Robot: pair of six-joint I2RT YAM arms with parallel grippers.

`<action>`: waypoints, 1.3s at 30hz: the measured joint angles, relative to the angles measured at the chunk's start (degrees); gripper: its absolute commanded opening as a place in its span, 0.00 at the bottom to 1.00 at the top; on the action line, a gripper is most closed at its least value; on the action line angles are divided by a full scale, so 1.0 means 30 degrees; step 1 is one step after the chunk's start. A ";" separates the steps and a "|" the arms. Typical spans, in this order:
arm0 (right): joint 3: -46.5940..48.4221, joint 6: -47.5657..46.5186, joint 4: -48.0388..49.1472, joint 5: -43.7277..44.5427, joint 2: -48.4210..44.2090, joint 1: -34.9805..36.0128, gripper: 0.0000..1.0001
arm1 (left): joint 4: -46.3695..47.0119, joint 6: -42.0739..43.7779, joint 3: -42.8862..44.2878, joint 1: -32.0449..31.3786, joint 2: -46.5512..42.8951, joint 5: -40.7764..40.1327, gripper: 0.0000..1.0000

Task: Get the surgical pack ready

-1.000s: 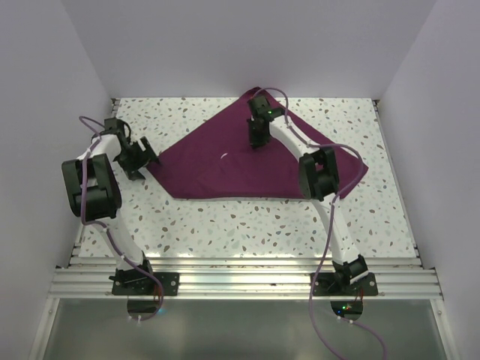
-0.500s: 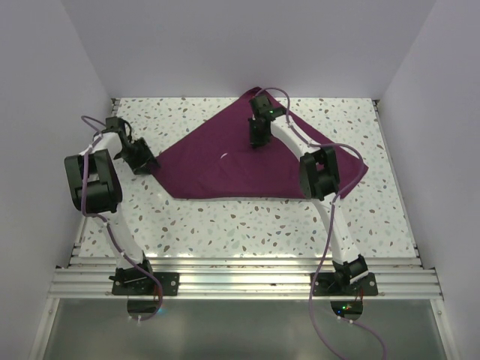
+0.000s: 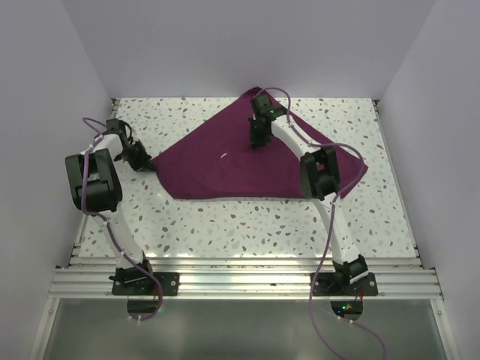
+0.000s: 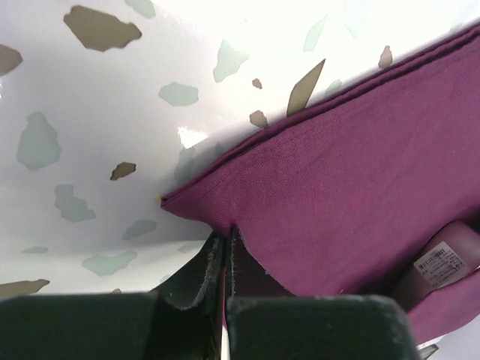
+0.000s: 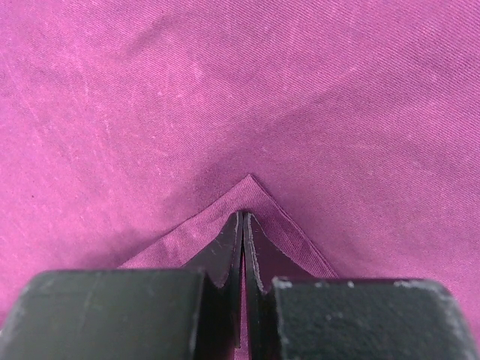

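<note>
Of the surgical pack only the plum-purple cloth [image 3: 225, 171] shows, lying folded into a rough triangle on the speckled table. My left gripper [image 3: 145, 163] is at the cloth's left corner. In the left wrist view the left gripper [image 4: 225, 238] is shut on the hem of the cloth [image 4: 337, 172], just beside the corner tip. My right gripper [image 3: 259, 141] sits low over the cloth's far middle. In the right wrist view the right gripper [image 5: 242, 219] is shut on a folded-over corner of the cloth [image 5: 225, 90].
The speckled tabletop [image 3: 247, 221] is walled in white on the left, back and right. An aluminium rail [image 3: 240, 281] with both arm bases runs along the near edge. A small white mark [image 3: 225, 155] lies on the cloth. A pale labelled part [image 4: 442, 262] shows at the lower right of the left wrist view.
My left gripper has shut on the cloth's left corner and shifted slightly left. The right arm and its pinched corner have not moved.
</note>
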 measured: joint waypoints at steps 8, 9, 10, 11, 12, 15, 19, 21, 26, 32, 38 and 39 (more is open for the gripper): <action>0.0211 0.0437 0.0000 -0.0219 0.0138 -0.0029 0.00 | -0.0073 -0.0036 -0.0459 -0.0364 -0.2725 0.0685 0.00; 0.0270 0.0488 -0.0007 -0.0277 0.0182 -0.0029 0.00 | -0.0058 -0.0058 -0.0444 -0.0532 -0.3279 0.0794 0.00; 0.0364 0.0539 -0.0007 -0.0372 0.0233 -0.0044 0.00 | -0.0044 -0.0109 -0.0401 -0.0714 -0.3803 0.0911 0.00; 0.0423 0.0597 0.0000 -0.0452 0.0270 -0.0051 0.00 | -0.0058 -0.0160 -0.0299 -0.0940 -0.4255 0.1020 0.00; 0.0437 0.0634 0.0015 -0.0503 0.0284 -0.0051 0.00 | -0.0058 -0.0175 -0.0168 -0.1107 -0.4554 0.1086 0.00; 0.0444 0.0699 0.0022 -0.0525 0.0284 -0.0051 0.00 | 0.0007 -0.0189 0.0284 -0.1661 -0.5202 0.1260 0.00; 0.0539 0.0780 -0.0044 -0.0525 0.0284 -0.0066 0.00 | -0.0022 -0.0175 0.0233 -0.1741 -0.5187 0.1224 0.00; 0.0678 0.0831 -0.0175 -0.0525 0.0284 -0.0058 0.00 | -0.0029 -0.0168 0.0109 -0.1727 -0.5034 0.1158 0.00; 0.0954 0.1078 -0.0408 -0.0510 -0.0015 -0.0007 0.00 | 0.0029 -0.0131 -0.0153 -0.1719 -0.4197 0.1042 0.00; 0.0918 0.1311 -0.0656 -0.0605 -0.2091 0.0379 0.00 | 0.0022 0.0066 -0.0160 -0.1690 -0.3636 0.0729 0.00; 0.0911 0.0780 -0.0780 -0.0627 -0.4313 0.2739 0.00 | 0.0029 0.0444 -0.0160 -0.1508 -0.3483 0.0561 0.00; 0.0911 0.0736 -0.0816 -0.0678 -0.4430 0.3228 0.00 | 0.0029 0.0488 -0.0160 -0.1472 -0.3395 0.0539 0.00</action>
